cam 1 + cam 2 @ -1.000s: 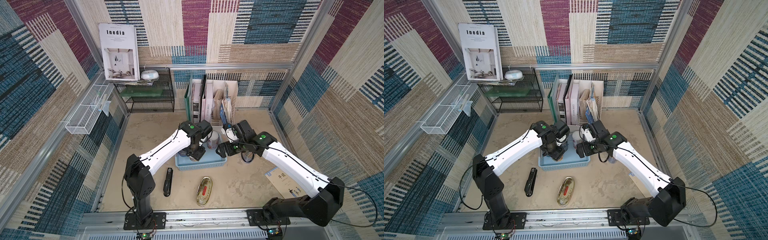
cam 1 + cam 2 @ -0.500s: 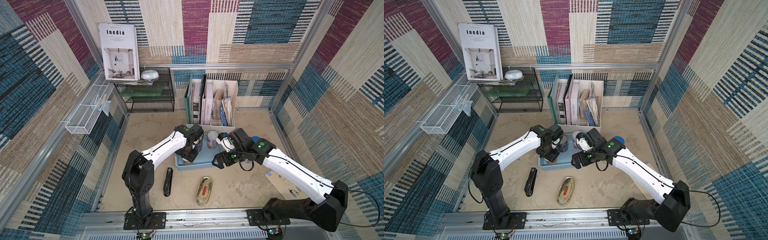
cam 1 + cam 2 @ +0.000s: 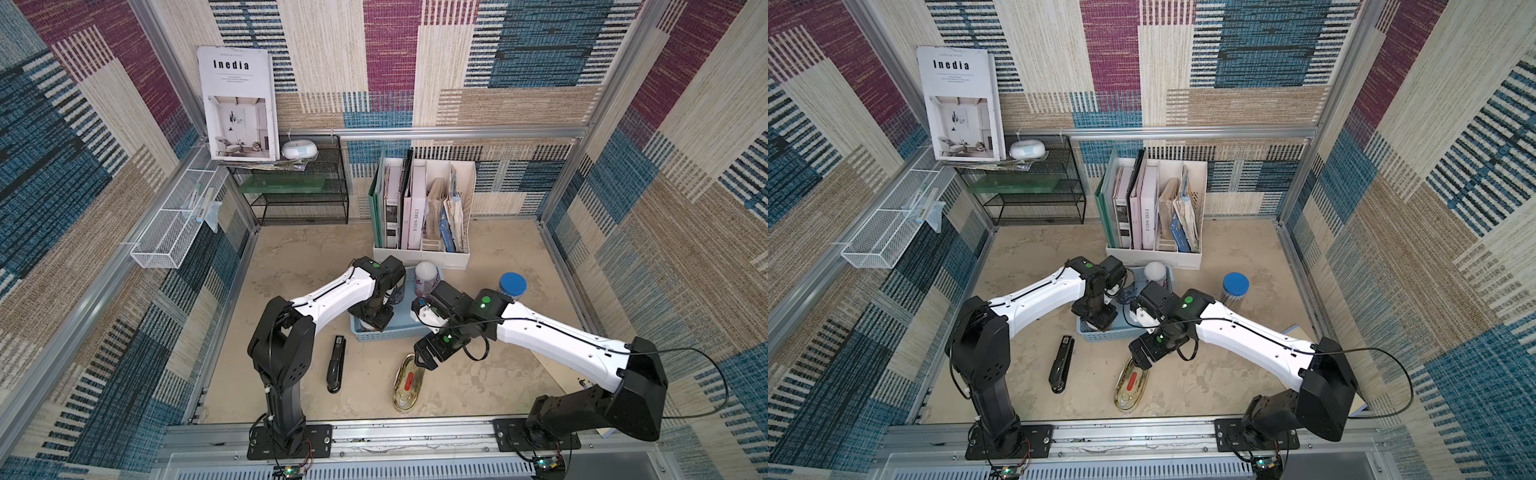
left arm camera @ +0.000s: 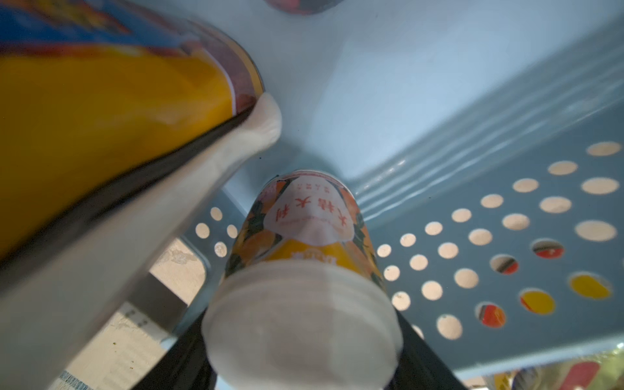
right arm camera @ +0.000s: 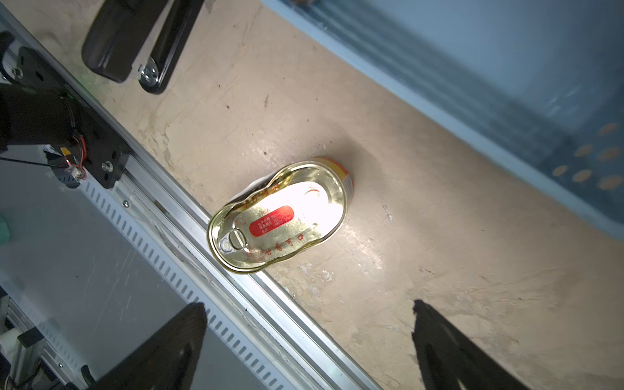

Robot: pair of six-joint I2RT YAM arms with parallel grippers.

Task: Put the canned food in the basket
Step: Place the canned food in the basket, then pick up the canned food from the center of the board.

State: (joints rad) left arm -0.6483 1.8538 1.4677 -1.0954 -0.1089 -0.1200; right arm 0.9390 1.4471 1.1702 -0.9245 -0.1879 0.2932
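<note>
The light blue basket (image 3: 399,332) (image 3: 1117,333) sits mid-table. My left gripper (image 3: 372,322) (image 3: 1096,322) (image 4: 300,337) reaches down into its front left corner, shut on a white-lidded can with an orange label (image 4: 304,236). Another white-lidded can (image 3: 427,272) (image 3: 1155,270) stands at the basket's back, and a yellow and blue can (image 4: 101,101) is close beside the held one. The flat oval gold tin with a red label (image 3: 409,382) (image 3: 1132,384) (image 5: 280,216) lies on the table in front of the basket. My right gripper (image 3: 424,361) (image 3: 1139,359) (image 5: 308,305) hovers open over its far end, touching nothing.
A black stapler (image 3: 336,363) (image 3: 1061,365) (image 5: 135,40) lies left of the tin. A clear tube with a blue lid (image 3: 512,284) (image 3: 1235,284) stands right of the basket. A white file box (image 3: 422,208) and a black mesh rack (image 3: 299,195) line the back wall.
My left gripper has carried its can toward the basket's front left corner and lowered it. My right gripper has left the basket and moved forward to above the gold tin.
</note>
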